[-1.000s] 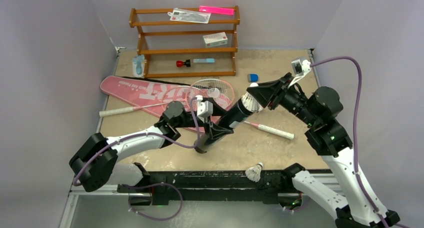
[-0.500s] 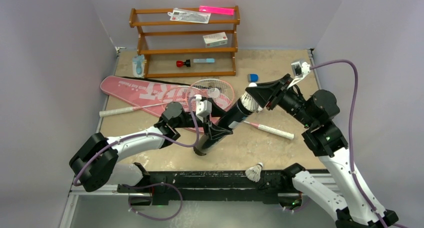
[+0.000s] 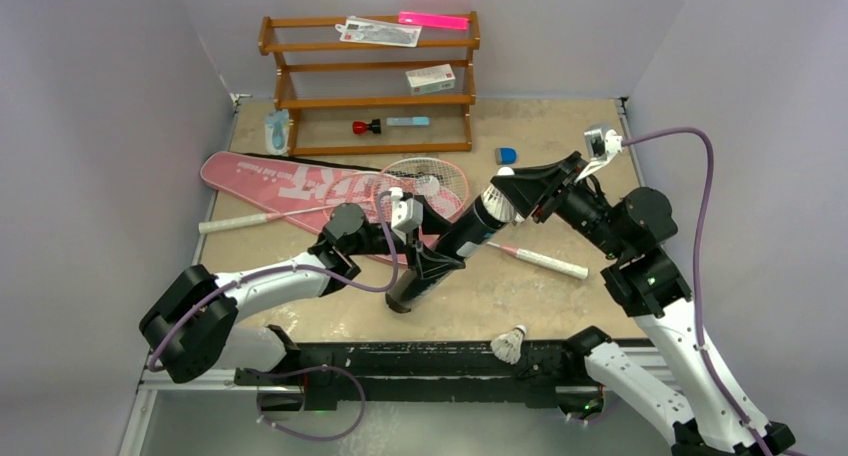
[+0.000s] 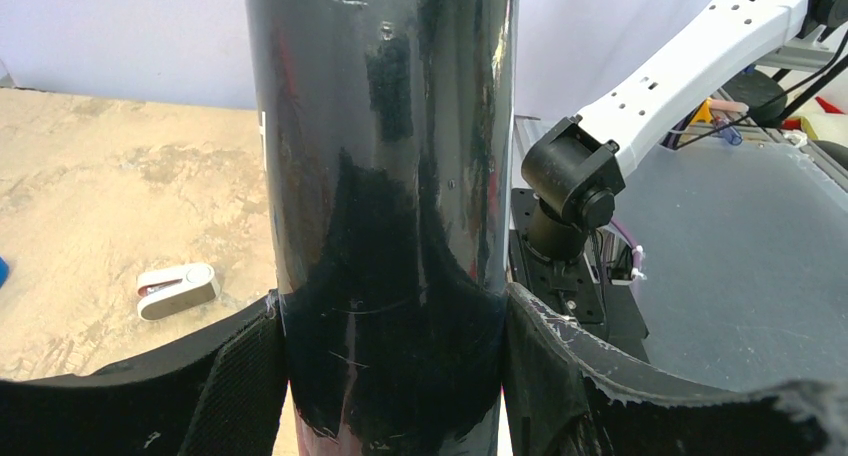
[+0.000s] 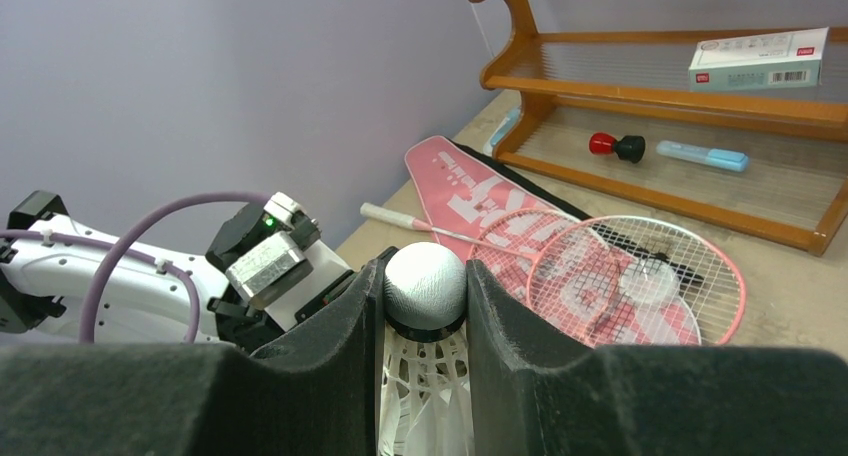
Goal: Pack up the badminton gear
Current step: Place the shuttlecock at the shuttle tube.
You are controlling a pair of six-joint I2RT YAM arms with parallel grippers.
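1. Black tube (image 4: 385, 176): glossy plastic look, mirror-like reflections, fine scratches and scuffs.
2. Left gripper (image 4: 390, 301) pads (image 4: 240, 376): matt black, cloth-like, fuzzy frayed edges.
3. Right gripper (image 5: 425, 271) pads (image 5: 320, 346): matt black, slightly rough, foam-like.
4. Shuttlecock (image 5: 425, 294): white feathers, matt finely pebbled cap, black band.
5. Rackets (image 5: 590, 266): glossy pink frames, fine string mesh.
6. Pink bag (image 3: 280, 176): smooth, fabric-like, low sheen.
7. Wooden rack (image 5: 640, 91): varnished orange-brown wood, satin gloss.
8. Table (image 4: 100, 176): matt, mottled tan, rough, stone-like.
9. Right arm link (image 4: 690, 66): smooth white plastic, matt black joint.
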